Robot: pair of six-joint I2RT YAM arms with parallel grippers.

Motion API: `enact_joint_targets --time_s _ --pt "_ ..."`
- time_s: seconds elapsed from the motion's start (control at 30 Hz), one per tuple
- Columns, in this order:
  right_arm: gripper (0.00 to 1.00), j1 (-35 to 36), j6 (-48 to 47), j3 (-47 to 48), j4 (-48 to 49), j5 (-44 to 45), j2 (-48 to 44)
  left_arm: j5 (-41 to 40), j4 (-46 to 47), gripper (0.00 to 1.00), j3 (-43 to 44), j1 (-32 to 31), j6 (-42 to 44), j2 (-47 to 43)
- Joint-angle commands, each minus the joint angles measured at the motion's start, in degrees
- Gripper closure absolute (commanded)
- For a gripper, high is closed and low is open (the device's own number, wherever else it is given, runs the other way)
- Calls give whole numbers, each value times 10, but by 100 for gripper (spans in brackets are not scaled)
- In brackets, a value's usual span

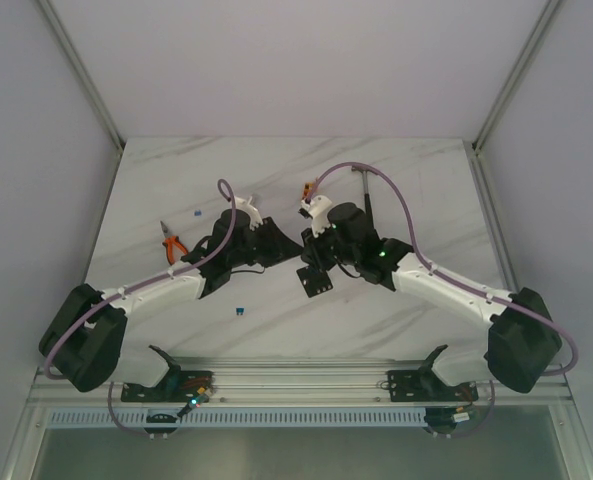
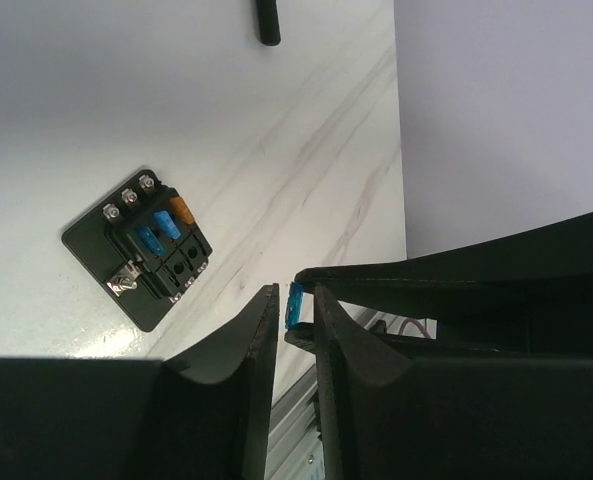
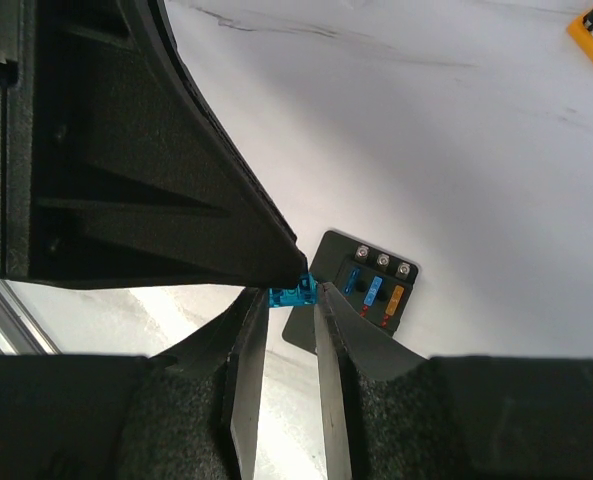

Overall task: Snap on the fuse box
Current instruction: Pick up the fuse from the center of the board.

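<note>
Hovering tip to tip above the middle of the table, the two arms are meeting over one tiny blue plastic fuse [image 3: 290, 296]. The right gripper [image 3: 290, 312] is pinching it between nearly closed fingers, while the left gripper [image 2: 296, 300] is bracketing it through a slim gap, and I cannot tell whether it is gripping. The small black square plastic fuse box [image 1: 314, 278] is lying flat and loose at about 5 o'clock from their tips, with blue and amber fuses sitting in its slots. From where I'm standing, the worry is the fuse slipping while two sets of fingers are crowding so small a piece, or its blades arriving crooked. Since nothing is pinning the box, a push could also send it skidding. A spare blue fuse [image 1: 241, 310] is lying at 8 o'clock from the box, and orange-handled pliers [image 1: 173, 243] at 9 o'clock. The white, grey-veined marble-look tabletop [image 1: 416, 190] is looking slick, and pale bare walls are closing it in on three sides.
</note>
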Motion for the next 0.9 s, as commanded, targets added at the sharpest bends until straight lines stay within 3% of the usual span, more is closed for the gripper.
enact_joint_targets --time_s 0.0,0.43,0.87 --pt "79 3 11 8 33 2 9 -17 6 70 -6 -4 -7 5" --pt "79 3 35 6 51 -3 19 -46 6 74 -25 -4 -27 -8" --pt "80 3 58 0 80 -7 28 -47 8 96 -26 -5 -32 -20"
